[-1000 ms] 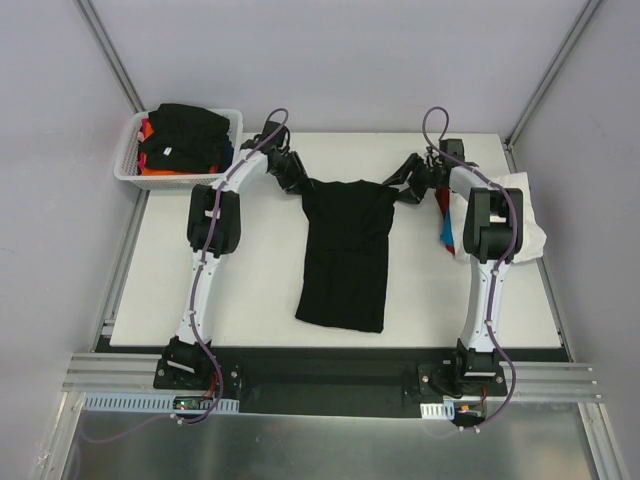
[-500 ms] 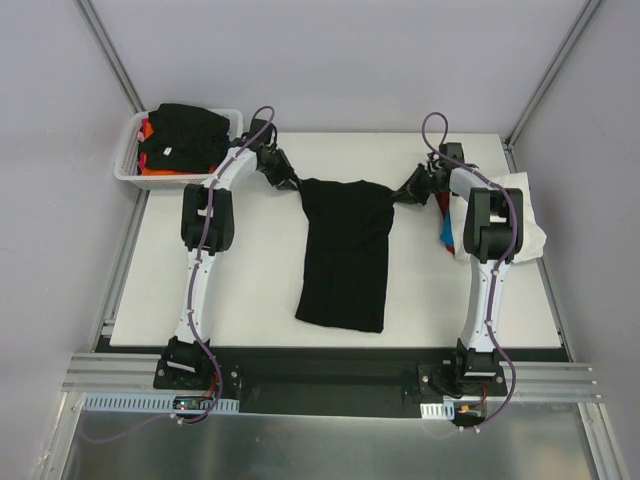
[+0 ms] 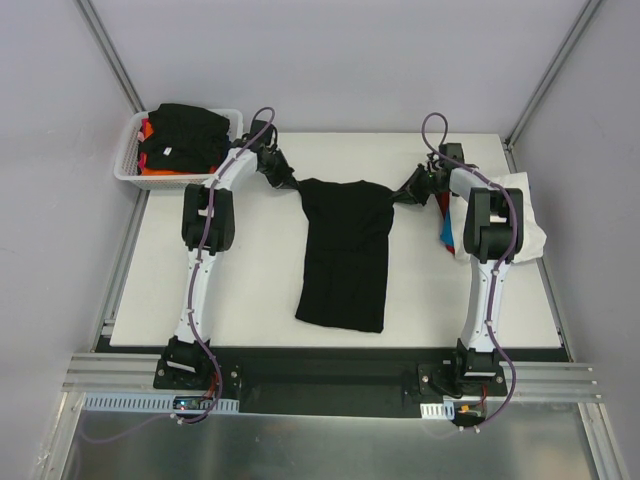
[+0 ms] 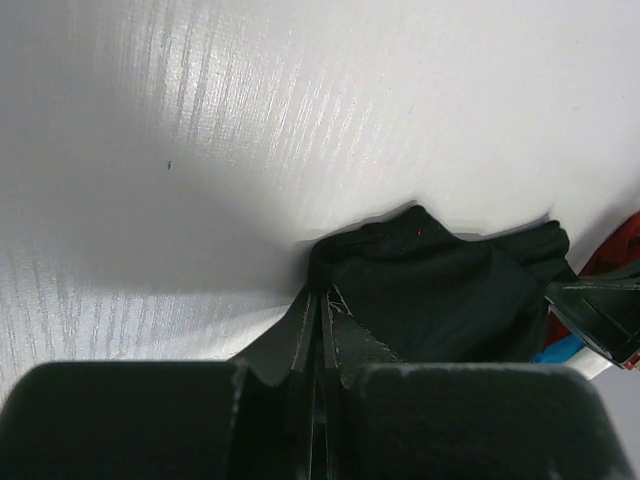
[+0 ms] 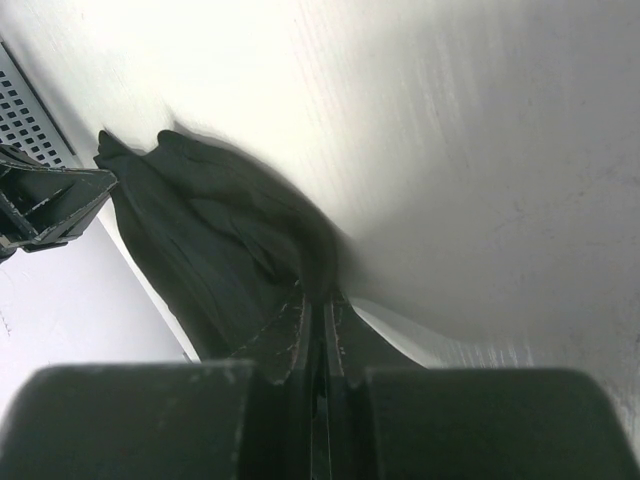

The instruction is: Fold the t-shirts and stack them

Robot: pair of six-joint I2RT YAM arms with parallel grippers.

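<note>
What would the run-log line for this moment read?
left gripper: shut on black t-shirt, far-left corner | right gripper: shut on far-right corner | shirt: lying on table

Black t-shirt (image 3: 345,260) was matt, soft cloth with fine creases; counter (image 4: 300,120) was white, faintly ribbed, with a slight sheen; basket (image 3: 127,160) was white mesh plastic; base rail (image 3: 560,378) was bare silver metal.

White arm links (image 3: 196,292), black joints (image 3: 204,222), purple cables (image 3: 435,111)
</note>
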